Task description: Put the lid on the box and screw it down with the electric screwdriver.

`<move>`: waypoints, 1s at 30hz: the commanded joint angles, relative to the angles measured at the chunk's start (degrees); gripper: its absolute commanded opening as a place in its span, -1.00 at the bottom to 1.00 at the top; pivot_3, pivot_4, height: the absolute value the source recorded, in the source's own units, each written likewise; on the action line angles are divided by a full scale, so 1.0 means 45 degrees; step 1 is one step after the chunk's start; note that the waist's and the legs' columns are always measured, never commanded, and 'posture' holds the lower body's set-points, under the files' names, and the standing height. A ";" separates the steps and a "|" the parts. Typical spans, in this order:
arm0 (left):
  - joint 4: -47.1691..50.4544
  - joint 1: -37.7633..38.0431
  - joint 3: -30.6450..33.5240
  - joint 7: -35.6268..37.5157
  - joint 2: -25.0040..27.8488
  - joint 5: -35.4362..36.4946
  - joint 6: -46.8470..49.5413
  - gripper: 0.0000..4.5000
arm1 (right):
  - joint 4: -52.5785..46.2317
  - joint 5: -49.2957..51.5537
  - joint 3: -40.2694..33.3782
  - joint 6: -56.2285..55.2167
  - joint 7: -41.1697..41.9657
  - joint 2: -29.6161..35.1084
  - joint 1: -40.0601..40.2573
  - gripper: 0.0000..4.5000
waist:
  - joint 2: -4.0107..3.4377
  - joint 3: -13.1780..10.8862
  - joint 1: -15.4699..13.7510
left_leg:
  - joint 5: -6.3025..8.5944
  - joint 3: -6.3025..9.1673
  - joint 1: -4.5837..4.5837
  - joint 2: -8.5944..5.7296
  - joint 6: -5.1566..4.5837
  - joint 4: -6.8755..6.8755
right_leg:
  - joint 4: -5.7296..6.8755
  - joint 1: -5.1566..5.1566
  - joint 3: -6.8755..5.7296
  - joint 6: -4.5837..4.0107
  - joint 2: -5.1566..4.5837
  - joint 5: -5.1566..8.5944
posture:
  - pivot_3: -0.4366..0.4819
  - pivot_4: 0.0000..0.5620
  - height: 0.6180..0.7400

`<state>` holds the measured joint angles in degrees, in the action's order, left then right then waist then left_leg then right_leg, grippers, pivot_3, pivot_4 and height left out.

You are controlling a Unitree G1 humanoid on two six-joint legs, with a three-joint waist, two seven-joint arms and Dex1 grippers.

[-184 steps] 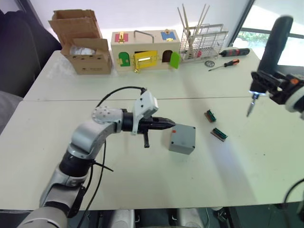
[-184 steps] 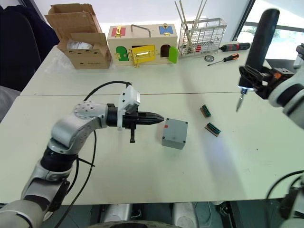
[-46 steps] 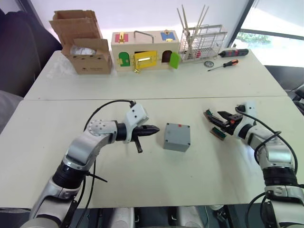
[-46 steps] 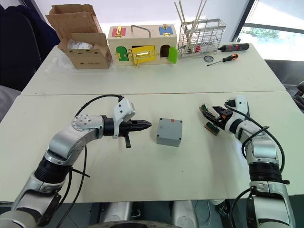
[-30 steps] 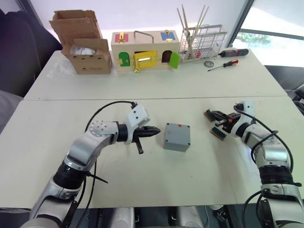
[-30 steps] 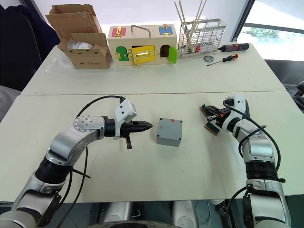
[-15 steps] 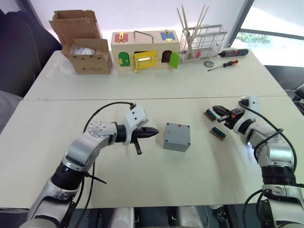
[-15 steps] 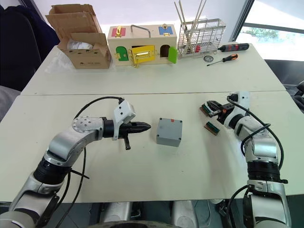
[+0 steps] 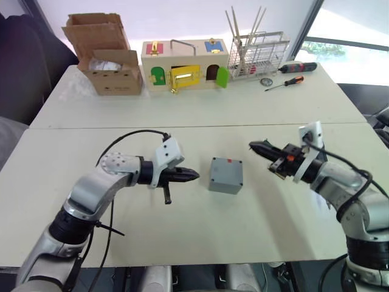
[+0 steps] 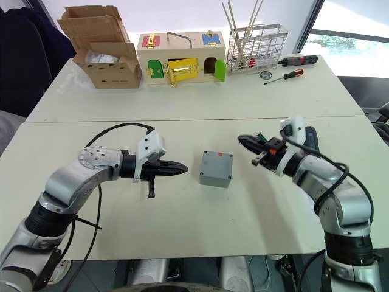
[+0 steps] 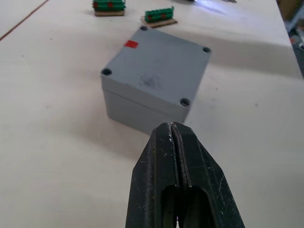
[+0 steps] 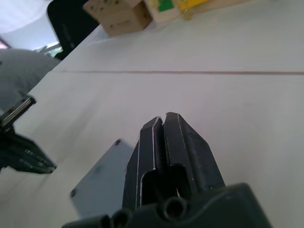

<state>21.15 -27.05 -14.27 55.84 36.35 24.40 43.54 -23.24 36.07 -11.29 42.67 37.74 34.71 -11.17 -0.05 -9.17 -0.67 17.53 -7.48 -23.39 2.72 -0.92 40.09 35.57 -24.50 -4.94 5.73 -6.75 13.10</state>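
In the head view the box (image 9: 225, 175) is sitting at frame centre with the lid (image 9: 227, 167) already seated on top, the left gripper (image 9: 193, 176) and right gripper (image 9: 255, 146) flanking it, both pressed together and empty.

The left wrist view is showing stiff, smooth plastic (probably light); gripping opposite walls looks safest.

The right wrist view is cutting the box off, and its screws are hard to judge.

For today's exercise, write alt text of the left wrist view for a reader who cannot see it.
A small grey box with its lid on sits on a pale table, just beyond the left claw, whose fingers are shut. Two green connector strips lie farther off.
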 commanded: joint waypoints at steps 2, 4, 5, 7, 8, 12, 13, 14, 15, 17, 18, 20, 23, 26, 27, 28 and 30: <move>0.0688 0.0077 0.0285 0.0133 0.0228 0.0415 0.0155 -1.00 | -0.0742 0.0163 0.0144 0.0031 -0.0281 -0.0110 0.0290 -0.97 | 0.0001 0.0000 -0.0018 | 0.0002 0.0000 -0.0002 -0.0002 -0.0003 0.0002 | -0.0001 0.0001 0.0000 0.0000 -0.0004 0.0000 | -0.05 -0.47 0.80; 0.0695 0.0069 0.0252 0.0070 0.0209 0.0449 0.0192 -1.00 | -0.0681 0.0147 0.0191 -0.0017 -0.0367 -0.0147 0.0320 -0.97 | 0.0001 0.0000 -0.0005 | 0.0003 -0.0003 -0.0002 -0.0004 -0.0006 0.0006 | -0.0002 0.0001 0.0002 0.0000 -0.0004 0.0000 | -0.05 -0.47 0.80; 0.0692 0.0047 0.0232 0.0024 0.0182 0.0466 0.0212 -1.00 | -0.0659 0.0138 0.0219 -0.0034 -0.0395 -0.0160 0.0329 -0.97 | 0.0001 0.0000 0.0001 | 0.0003 -0.0004 -0.0002 -0.0004 -0.0006 0.0006 | -0.0002 0.0001 0.0002 0.0000 -0.0004 0.0000 | -0.05 -0.47 0.80; 0.0647 -0.0012 0.0205 -0.0042 0.0130 0.0477 0.0229 -1.00 | -0.0597 0.0093 0.0276 -0.0084 -0.0425 -0.0165 0.0323 -0.97 | 0.0001 0.0000 0.0000 | 0.0003 -0.0002 -0.0001 -0.0003 -0.0006 0.0004 | 0.0000 0.0001 0.0002 -0.0001 0.0000 0.0000 | -0.05 -0.47 0.80; 0.0622 -0.0046 0.0197 -0.0073 0.0102 0.0471 0.0227 -1.00 | -0.0523 0.0000 0.0308 -0.0159 -0.0419 -0.0138 0.0336 -0.97 | 0.0001 0.0000 -0.0001 | 0.0003 -0.0002 -0.0001 -0.0003 -0.0006 0.0004 | 0.0000 0.0000 0.0001 -0.0001 0.0003 0.0001 | -0.05 -0.47 0.80; 0.0580 -0.0129 0.0152 -0.0181 0.0016 0.0430 0.0234 -1.00 | -0.0196 -0.0270 0.0422 -0.0381 -0.0314 -0.0044 0.0341 -0.97 | 0.0001 0.0000 -0.0007 | 0.0003 -0.0003 -0.0001 -0.0003 -0.0006 0.0004 | -0.0001 0.0000 0.0002 -0.0001 0.0003 0.0001 | -0.05 -0.47 0.80; 0.0592 -0.0130 0.0142 -0.0209 0.0004 0.0426 0.0239 -1.00 | -0.0145 -0.0323 0.0458 -0.0424 -0.0283 -0.0042 0.0355 -0.97 | 0.0001 0.0000 -0.0007 | 0.0003 -0.0004 -0.0001 -0.0003 -0.0006 0.0004 | -0.0002 0.0000 0.0002 -0.0001 0.0003 0.0001 | -0.05 -0.47 0.80; 0.0585 -0.0139 0.0135 -0.0238 -0.0014 0.0418 0.0238 -1.00 | -0.0076 -0.0388 0.0515 -0.0476 -0.0251 -0.0036 0.0361 -0.97 | 0.0001 0.0000 -0.0004 | 0.0003 -0.0004 -0.0001 -0.0003 -0.0006 0.0004 | -0.0002 0.0001 0.0002 -0.0001 0.0003 0.0001 | -0.05 -0.47 0.80; 0.0569 -0.0150 0.0123 -0.0263 -0.0029 0.0402 0.0231 -1.00 | -0.0010 -0.0516 0.0612 -0.0550 -0.0193 0.0015 0.0370 -0.97 | 0.0001 0.0000 0.0000 | 0.0003 -0.0004 -0.0002 -0.0003 -0.0006 0.0004 | -0.0002 0.0000 0.0002 -0.0001 0.0002 0.0001 | -0.05 -0.47 0.80; 0.0548 -0.0156 0.0091 -0.0339 -0.0046 0.0332 0.0229 -1.00 | 0.0095 -0.0657 0.0721 -0.0654 -0.0139 0.0056 0.0374 -0.97 | 0.0001 0.0000 0.0001 | 0.0003 -0.0004 -0.0001 -0.0004 -0.0006 0.0003 | -0.0001 0.0000 0.0001 -0.0001 0.0003 0.0001 | -0.05 -0.47 0.80; 0.0544 -0.0153 0.0078 -0.0371 -0.0050 0.0304 0.0232 -1.00 | 0.0124 -0.0677 0.0738 -0.0683 -0.0132 0.0058 0.0373 -0.97 | 0.0001 0.0000 0.0004 | 0.0003 -0.0004 -0.0001 -0.0003 -0.0006 0.0003 | -0.0001 0.0000 0.0002 -0.0001 0.0003 0.0001 | -0.05 -0.47 0.80; 0.0540 -0.0151 0.0069 -0.0419 -0.0074 0.0298 0.0245 -1.00 | 0.0198 -0.0721 0.0778 -0.0724 -0.0096 0.0062 0.0368 -0.97 | 0.0001 0.0000 -0.0004 | 0.0003 -0.0003 -0.0001 -0.0003 -0.0006 0.0003 | -0.0001 0.0000 0.0002 -0.0001 0.0003 0.0001 | -0.05 -0.47 0.80; 0.0541 -0.0157 0.0012 -0.0468 -0.0100 0.0291 0.0234 -1.00 | 0.0345 -0.0848 0.0854 -0.0801 -0.0040 0.0033 0.0339 -0.97 | 0.0001 0.0000 -0.0008 | 0.0003 -0.0004 -0.0001 -0.0003 -0.0005 0.0004 | -0.0002 0.0000 0.0002 -0.0001 0.0003 0.0001 | -0.05 -0.47 0.80; 0.0515 -0.0172 -0.0016 -0.0501 -0.0086 0.0266 0.0228 -1.00 | 0.0562 -0.1056 0.0995 -0.0941 -0.0019 0.0009 0.0297 -0.97 | 0.0001 0.0000 0.0000 | 0.0003 -0.0004 -0.0001 -0.0003 -0.0005 0.0004 | -0.0001 0.0000 0.0002 -0.0001 0.0003 0.0001 | -0.05 -0.47 0.80; 0.0516 -0.0169 -0.0015 -0.0508 -0.0076 0.0266 0.0227 -1.00 | 0.0613 -0.1091 0.1016 -0.0963 -0.0019 0.0003 0.0299 -0.97 | 0.0001 0.0000 -0.0001 | 0.0003 -0.0004 -0.0001 -0.0003 -0.0005 0.0004 | -0.0001 0.0000 0.0002 -0.0001 0.0003 0.0001 | -0.05 -0.47 0.80; 0.0520 -0.0159 -0.0016 -0.0513 -0.0064 0.0268 0.0227 -1.00 | 0.0656 -0.1134 0.1035 -0.0994 -0.0010 0.0009 0.0308 -0.97 | 0.0001 0.0000 -0.0004 | 0.0003 -0.0005 -0.0001 -0.0003 -0.0006 0.0004 | -0.0001 0.0000 0.0002 -0.0001 0.0003 0.0001 | -0.05 -0.47 0.80; 0.0539 -0.0128 -0.0021 -0.0525 -0.0050 0.0277 0.0230 -1.00 | 0.0773 -0.1207 0.1039 -0.1056 0.0000 0.0014 0.0307 -0.97 | 0.0002 0.0000 -0.0005 | 0.0003 -0.0005 -0.0001 -0.0003 -0.0005 0.0004 | -0.0002 0.0000 0.0002 -0.0001 0.0003 0.0001 | -0.05 -0.47 0.80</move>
<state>22.60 -27.05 -14.62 53.51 35.94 25.54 44.65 -19.54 30.95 -5.93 39.04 37.51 34.63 -9.49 -0.04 -9.17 -0.69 17.54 -7.50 -23.40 2.70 -0.95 40.10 35.56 -24.50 -4.93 5.73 -6.74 13.10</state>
